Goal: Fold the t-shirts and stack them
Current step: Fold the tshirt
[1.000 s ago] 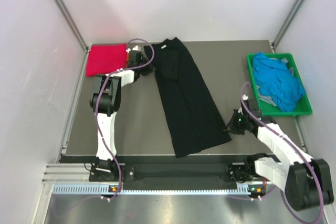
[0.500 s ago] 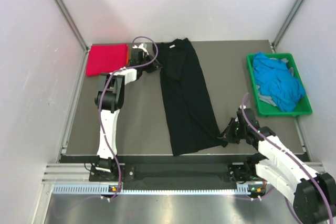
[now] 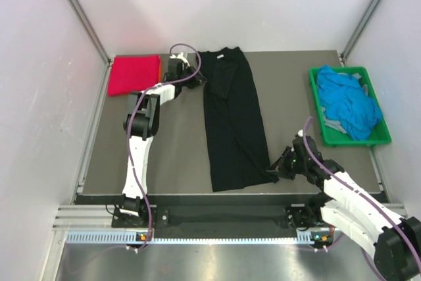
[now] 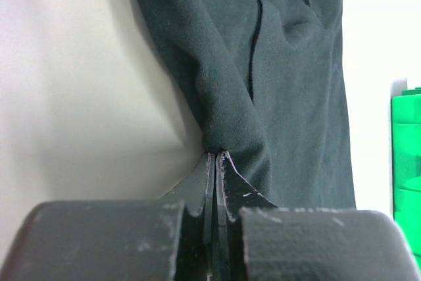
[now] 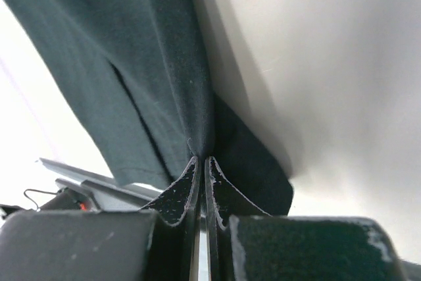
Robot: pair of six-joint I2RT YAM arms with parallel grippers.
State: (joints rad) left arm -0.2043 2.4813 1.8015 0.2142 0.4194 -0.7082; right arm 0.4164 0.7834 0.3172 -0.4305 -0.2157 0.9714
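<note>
- Top external: black t-shirt stretched lengthwise between both grippers.
- Left gripper pinching its far left edge.
- Right gripper pinching its near right corner.

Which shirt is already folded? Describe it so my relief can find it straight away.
Look at the grey table, far left corner, just left of the long black shirt. The red shirt lies there as a flat square. It is the only red thing; the blue shirts sit crumpled in the green crate.
</note>
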